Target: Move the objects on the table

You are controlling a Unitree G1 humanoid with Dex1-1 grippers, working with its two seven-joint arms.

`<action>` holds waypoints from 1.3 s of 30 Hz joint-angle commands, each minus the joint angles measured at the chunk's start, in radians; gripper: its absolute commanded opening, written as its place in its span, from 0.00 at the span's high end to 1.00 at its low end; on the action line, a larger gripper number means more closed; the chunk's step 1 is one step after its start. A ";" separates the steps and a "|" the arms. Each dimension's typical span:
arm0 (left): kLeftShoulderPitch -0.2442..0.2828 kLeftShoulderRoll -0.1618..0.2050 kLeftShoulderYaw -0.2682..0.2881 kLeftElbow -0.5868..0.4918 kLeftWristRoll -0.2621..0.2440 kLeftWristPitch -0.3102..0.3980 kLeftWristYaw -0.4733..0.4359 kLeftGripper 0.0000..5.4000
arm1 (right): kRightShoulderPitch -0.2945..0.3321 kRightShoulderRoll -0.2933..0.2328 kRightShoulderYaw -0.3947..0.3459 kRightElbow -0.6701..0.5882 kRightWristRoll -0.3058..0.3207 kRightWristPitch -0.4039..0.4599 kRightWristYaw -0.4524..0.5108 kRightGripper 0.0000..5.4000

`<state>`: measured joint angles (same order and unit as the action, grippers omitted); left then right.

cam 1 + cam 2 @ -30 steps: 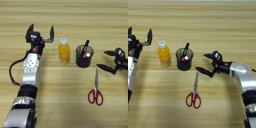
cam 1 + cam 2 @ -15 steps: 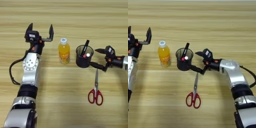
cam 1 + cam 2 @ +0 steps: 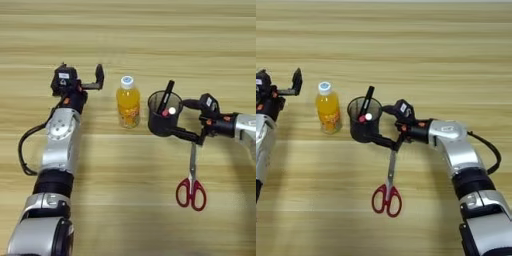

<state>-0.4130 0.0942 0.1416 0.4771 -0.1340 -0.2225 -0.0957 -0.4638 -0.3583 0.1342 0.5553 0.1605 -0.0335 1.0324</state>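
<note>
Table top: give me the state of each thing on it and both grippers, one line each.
orange-drink bottle: upright, white cap on, untouched.
pen cup: upright, markers inside, between the right gripper's fingers.
scissors: lying flat, blades shut, tips pointing toward the cup.
right gripper: open, fingers on either side of the cup's right wall.
left gripper: open, holding nothing, left of the bottle.
table: light wood.

All the background I get from up here is the tabletop [image 3: 150, 45]: light wood, filling both views edge to edge, with plank seams and grain running side to side. Lighting looks soft and even, probably from overhead, going by the faint shadows.
</note>
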 commanded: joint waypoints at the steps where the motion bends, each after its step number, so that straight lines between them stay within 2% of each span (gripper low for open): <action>1: -0.014 0.010 -0.023 0.039 0.058 0.030 0.040 0.00 | -0.024 0.016 0.017 -0.017 -0.013 -0.005 0.002 0.00; 6: -0.014 0.017 -0.041 0.063 0.103 0.010 0.062 0.00 | -0.033 0.033 0.025 -0.007 -0.020 -0.005 -0.014 0.00; 9: -0.015 0.016 -0.043 0.071 0.112 0.005 0.064 0.00 | -0.040 0.044 0.025 0.010 -0.034 -0.007 -0.039 0.00; 14: -0.018 0.019 -0.047 0.085 0.115 0.001 0.064 0.00 | -0.052 0.061 0.026 0.042 -0.046 -0.022 -0.066 0.00; 26: -0.017 0.022 -0.053 0.091 0.113 -0.003 0.063 0.00 | -0.022 0.076 0.046 0.021 -0.041 -0.028 -0.032 0.00; 39: -0.012 0.022 -0.054 0.081 0.111 -0.004 0.059 0.00 | -0.044 0.126 0.057 0.095 -0.072 -0.066 -0.086 0.00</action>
<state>-0.4132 0.1071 0.0938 0.5608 -0.0360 -0.2239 -0.0344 -0.4914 -0.2400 0.1869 0.6361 0.1033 -0.0809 0.9532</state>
